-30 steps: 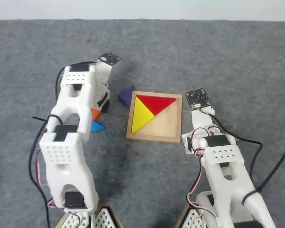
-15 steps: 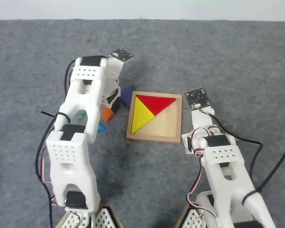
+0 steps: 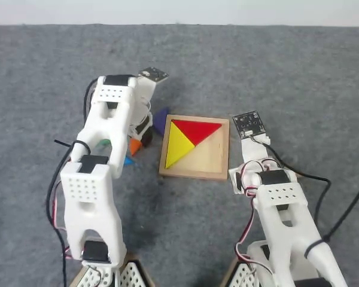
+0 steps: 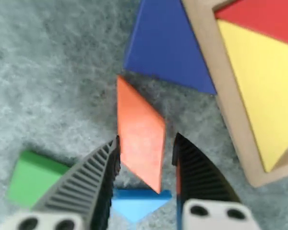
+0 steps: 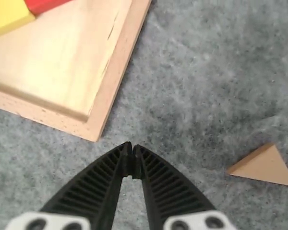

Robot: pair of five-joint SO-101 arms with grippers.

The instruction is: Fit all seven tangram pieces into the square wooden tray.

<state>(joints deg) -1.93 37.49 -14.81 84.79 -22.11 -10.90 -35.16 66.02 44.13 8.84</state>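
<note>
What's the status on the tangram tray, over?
Left gripper open, straddling orange piece. Right gripper shut, empty, beside tray. Red piece, yellow piece seated; dark blue triangle beside tray rim.

Counter [image 3: 299,72] surfaced in grey fuzzy felt-like fabric, edge to edge; pale wall strip [image 3: 179,11] beyond its far edge.

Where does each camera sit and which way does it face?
High view: fixed overhead, looking down on the square wooden tray; left arm and right arm show.
Left wrist view: on that wrist, looking down past the open left gripper at the orange parallelogram piece.
Right wrist view: on that wrist, looking down past the shut right gripper at grey carpet.
All three share the tray.
</note>
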